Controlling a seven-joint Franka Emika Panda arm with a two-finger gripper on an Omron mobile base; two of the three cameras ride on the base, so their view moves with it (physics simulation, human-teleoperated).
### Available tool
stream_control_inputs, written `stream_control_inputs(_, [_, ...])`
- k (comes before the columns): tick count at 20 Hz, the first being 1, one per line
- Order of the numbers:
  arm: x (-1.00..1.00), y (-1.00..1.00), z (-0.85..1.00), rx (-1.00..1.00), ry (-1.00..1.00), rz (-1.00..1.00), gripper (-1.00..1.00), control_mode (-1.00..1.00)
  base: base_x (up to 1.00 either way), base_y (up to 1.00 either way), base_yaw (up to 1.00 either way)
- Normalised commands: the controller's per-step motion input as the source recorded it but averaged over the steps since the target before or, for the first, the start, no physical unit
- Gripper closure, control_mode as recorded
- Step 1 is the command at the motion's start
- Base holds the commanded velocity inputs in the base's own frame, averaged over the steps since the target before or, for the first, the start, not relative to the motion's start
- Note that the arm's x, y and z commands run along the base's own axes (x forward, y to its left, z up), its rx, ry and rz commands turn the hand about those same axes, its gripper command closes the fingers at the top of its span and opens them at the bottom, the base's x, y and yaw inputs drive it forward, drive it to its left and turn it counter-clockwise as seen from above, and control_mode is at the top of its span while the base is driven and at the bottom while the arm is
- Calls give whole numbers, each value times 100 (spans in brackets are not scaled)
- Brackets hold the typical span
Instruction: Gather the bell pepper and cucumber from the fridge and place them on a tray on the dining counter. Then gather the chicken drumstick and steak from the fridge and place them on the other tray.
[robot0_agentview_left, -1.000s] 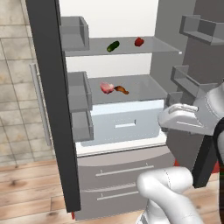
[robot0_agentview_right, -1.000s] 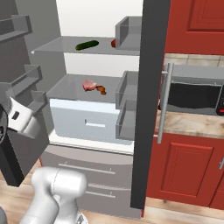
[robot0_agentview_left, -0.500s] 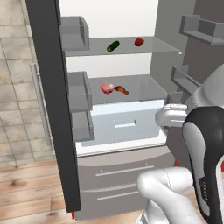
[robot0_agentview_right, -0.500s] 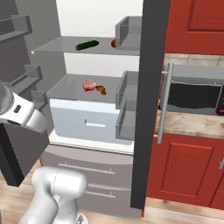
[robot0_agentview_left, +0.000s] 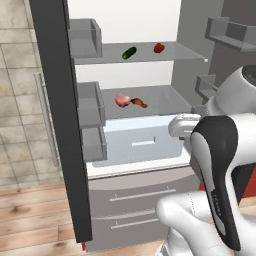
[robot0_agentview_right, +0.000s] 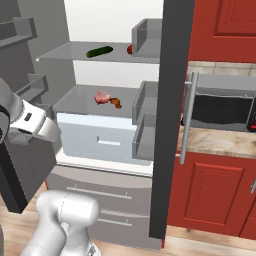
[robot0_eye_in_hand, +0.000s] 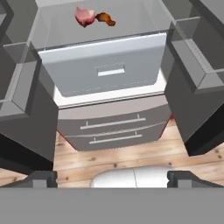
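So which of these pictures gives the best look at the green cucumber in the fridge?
The right base view: the cucumber lies side-on and unobstructed on the top shelf. The left base view shows the cucumber too, smaller and end-on, left of the bell pepper.

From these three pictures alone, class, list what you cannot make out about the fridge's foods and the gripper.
- bell pepper: in the right base view, mostly hidden behind a door bin.
- chicken drumstick: too small for fine surface detail in the hand view.
- gripper: hand view's bottom edge cuts off most of each finger.
- cucumber: too small for surface detail in the left base view.
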Motion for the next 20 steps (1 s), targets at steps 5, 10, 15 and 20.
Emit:
stream_control_inputs(5, [28,0,0,0,0,0,-100,-100,0,0,0])
stream_control_inputs(10, [6,0,0,0,0,0,-100,100,35,1,0])
stream_control_inputs(15, [0,0,0,0,0,0,-100,100,42,16,0])
stream_control_inputs(20, [0,0,0,0,0,0,-100,100,25,25,-5])
